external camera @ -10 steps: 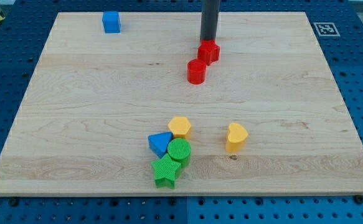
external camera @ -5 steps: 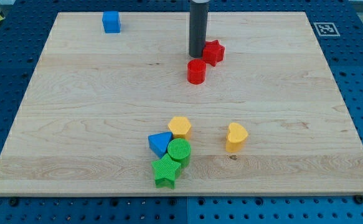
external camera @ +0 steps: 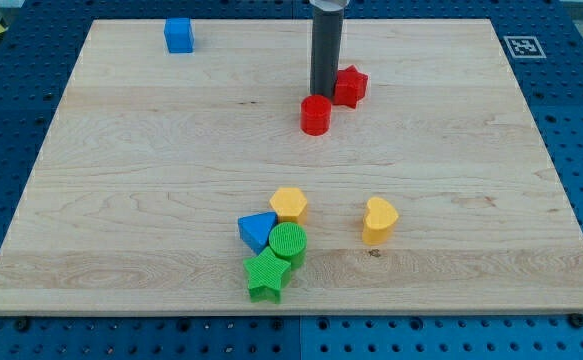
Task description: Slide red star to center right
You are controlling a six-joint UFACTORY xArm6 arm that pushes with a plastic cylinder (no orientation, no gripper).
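The red star (external camera: 350,86) lies near the top middle of the wooden board (external camera: 121,200). My tip (external camera: 323,95) is down on the board just left of the star, touching or nearly touching its left side. A red cylinder (external camera: 315,115) stands right below my tip, a little left of it. The rod rises from the tip to the view's top edge.
A blue cube (external camera: 179,35) sits at the top left. Lower middle holds a cluster: yellow hexagon (external camera: 289,204), blue triangle (external camera: 257,231), green cylinder (external camera: 289,243), green star (external camera: 267,276). A yellow heart (external camera: 379,219) stands to their right. A marker tag (external camera: 523,46) is at the top right corner.
My tip moved from above the red star round to its left side. The star has slid to the right by a small amount. The red cylinder has not moved.
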